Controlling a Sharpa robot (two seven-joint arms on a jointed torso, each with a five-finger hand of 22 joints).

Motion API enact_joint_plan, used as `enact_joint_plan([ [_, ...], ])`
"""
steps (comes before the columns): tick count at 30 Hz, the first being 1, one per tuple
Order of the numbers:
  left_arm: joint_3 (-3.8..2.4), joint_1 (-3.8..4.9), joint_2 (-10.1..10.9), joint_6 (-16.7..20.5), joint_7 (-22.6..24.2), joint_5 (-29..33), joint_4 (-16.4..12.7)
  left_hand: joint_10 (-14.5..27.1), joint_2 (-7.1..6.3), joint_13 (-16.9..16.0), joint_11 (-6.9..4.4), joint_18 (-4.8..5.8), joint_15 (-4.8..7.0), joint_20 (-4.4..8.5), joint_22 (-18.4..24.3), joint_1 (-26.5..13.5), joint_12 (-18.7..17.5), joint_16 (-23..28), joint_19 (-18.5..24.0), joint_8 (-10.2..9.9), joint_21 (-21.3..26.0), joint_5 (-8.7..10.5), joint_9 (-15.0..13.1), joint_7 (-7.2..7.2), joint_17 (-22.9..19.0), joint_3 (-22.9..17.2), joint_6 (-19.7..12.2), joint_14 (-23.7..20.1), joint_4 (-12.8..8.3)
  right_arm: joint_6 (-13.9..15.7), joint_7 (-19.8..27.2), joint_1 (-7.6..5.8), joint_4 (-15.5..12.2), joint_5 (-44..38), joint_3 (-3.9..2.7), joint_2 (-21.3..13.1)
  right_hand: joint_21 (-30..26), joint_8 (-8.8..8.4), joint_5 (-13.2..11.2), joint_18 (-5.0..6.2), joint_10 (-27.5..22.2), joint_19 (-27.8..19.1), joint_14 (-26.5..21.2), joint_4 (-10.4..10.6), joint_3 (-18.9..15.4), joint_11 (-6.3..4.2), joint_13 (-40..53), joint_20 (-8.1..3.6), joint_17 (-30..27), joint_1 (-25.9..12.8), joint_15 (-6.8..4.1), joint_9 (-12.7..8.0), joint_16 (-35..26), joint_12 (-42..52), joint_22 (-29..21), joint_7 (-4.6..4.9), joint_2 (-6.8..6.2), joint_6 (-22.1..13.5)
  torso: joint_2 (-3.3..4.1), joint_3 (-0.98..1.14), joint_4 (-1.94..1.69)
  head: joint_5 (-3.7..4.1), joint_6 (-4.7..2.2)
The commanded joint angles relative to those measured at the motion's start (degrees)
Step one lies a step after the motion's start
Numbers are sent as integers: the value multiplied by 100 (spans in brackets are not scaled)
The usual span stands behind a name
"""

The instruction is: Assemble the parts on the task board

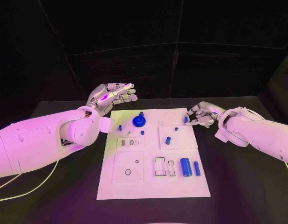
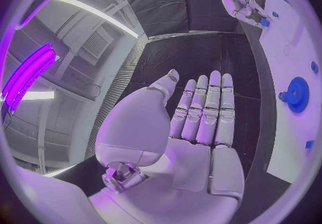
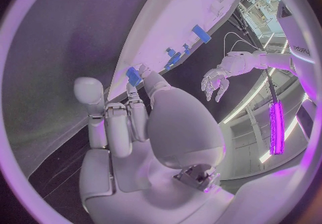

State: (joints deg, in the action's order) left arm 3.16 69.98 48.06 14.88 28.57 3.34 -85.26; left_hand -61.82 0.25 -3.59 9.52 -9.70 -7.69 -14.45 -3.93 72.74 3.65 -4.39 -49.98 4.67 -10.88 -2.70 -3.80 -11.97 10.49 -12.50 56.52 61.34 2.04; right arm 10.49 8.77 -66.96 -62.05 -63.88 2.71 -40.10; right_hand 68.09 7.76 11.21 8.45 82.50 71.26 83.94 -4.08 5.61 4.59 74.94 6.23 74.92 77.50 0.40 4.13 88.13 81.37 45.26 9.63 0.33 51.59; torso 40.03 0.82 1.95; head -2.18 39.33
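Note:
The white task board (image 1: 151, 186) lies in the middle of the black table. A blue gear (image 1: 139, 121) stands near its far edge, also visible in the left wrist view (image 2: 297, 94). Two blue cylinders (image 1: 190, 167) lie side by side at the board's right. My right hand (image 1: 202, 115) hovers at the board's far right edge and pinches a small blue part (image 1: 185, 119) between thumb and finger; the right wrist view shows the part (image 3: 133, 76) at the fingertips. My left hand (image 1: 112, 97) is raised off the board's far left corner, its palm (image 2: 195, 122) bare and its fingers apart.
Small blue pegs (image 1: 120, 127) (image 1: 168, 139) stand on the board's middle rows. Rectangular slots (image 1: 160, 166) and a round hole (image 1: 128, 172) mark its near half. Black tabletop (image 1: 251, 186) surrounds the board. A white cable (image 1: 23, 179) trails under my left arm.

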Motion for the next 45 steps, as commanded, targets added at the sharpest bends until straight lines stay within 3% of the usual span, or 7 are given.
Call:
enact_joint_plan([
  [1,-1,4,-2,-71,66,-45,-2,-3,31,-7,-5,-96,1,1,-6,-35,12,-34,-53,-39,13,-6,1,-19,-8,-5,25,51,-43,-65,-10,1,14,-47,-3,25,26,21,-17,-60,35,21,509,-29,1,-8,506,-19,1070,-13,-31,5,22,33,-1,-1,55,43,2,-1,5,2,8],
  [18,0,4,-22,-80,38,-38,15,-5,31,-7,-5,-96,1,2,-6,-36,13,-34,-57,-39,13,-6,1,-23,-11,-5,26,54,-44,-50,-63,10,160,-23,-4,117,46,52,-25,-64,45,38,514,15,5,-23,512,-28,1091,-118,-41,0,30,39,24,-21,112,148,-3,3,0,6,-28],
  [26,0,4,-17,-81,28,-35,10,-5,31,-7,-5,-96,1,2,-6,-36,13,-34,-57,-39,13,-6,1,-23,-11,-5,26,54,-44,-18,-76,10,157,-22,-4,112,76,209,-212,-68,88,66,522,-3,169,-122,561,-87,1128,-97,-117,26,44,79,66,-139,306,508,2,3,1,5,-22],
  [30,0,4,-14,-86,21,-34,7,-7,32,-8,-3,-95,1,3,-6,-37,13,-34,-62,-40,13,-6,1,-28,-14,-6,26,58,-46,79,-27,10,138,16,-4,119,99,283,-236,-74,114,88,528,1,243,-179,589,-127,1155,-111,-164,42,54,101,106,-206,383,677,2,4,3,2,-20],
  [39,0,4,-12,-95,11,-34,8,-7,32,-8,-3,-95,1,3,-6,-37,13,-34,-62,-40,13,-6,1,-28,-14,-6,26,58,-46,281,1,10,104,75,-4,142,130,289,-229,-86,134,116,538,5,262,-194,614,-143,1196,-132,-179,39,70,121,165,-221,390,705,0,3,-1,11,-23],
  [45,0,4,-6,-102,4,-34,13,-7,32,-8,-3,-95,1,3,-6,-37,13,-34,-62,-40,13,-6,1,-28,-14,-6,26,58,-46,610,-7,10,34,110,-5,121,151,246,-95,-94,144,139,543,-1,323,-203,621,-170,1219,-171,-196,11,79,124,197,-221,388,677,1,6,4,6,-24],
])
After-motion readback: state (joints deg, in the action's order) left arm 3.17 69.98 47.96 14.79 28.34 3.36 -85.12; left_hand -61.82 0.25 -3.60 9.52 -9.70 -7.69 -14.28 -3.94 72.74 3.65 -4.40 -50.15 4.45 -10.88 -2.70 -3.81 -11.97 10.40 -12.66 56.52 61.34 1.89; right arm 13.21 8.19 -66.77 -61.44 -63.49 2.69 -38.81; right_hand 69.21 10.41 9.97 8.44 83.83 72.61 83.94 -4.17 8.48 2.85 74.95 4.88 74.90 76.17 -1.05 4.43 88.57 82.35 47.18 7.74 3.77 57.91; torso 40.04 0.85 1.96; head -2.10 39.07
